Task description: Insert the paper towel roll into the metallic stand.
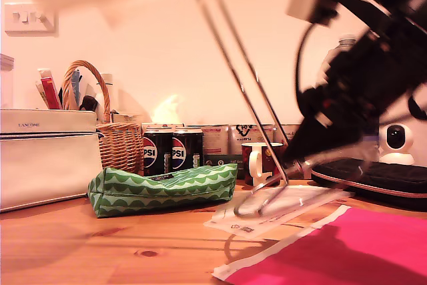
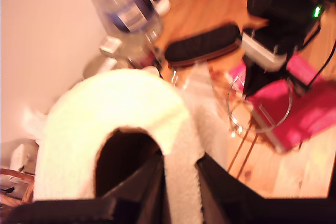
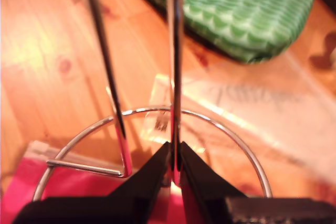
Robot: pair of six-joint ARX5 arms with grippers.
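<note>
My first tool (image 2: 178,182) pinches the wall of the thick white dimpled paper towel roll (image 2: 110,124), one finger inside its hollow core, holding it high above the wooden table (image 1: 100,245). My second tool (image 3: 174,169) is pressed together on one rod of the shiny chrome wire stand (image 1: 257,108), which leans tilted, its ring base (image 3: 152,124) over a pink envelope (image 1: 347,251) and a clear sleeve, near a green scalloped pouch (image 1: 163,188).

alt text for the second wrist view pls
My second gripper has its fingers shut on one chrome upright of the metallic stand, whose ring base lies below. Beyond are a wooden table, a green patterned pouch and a pink mailer.
</note>
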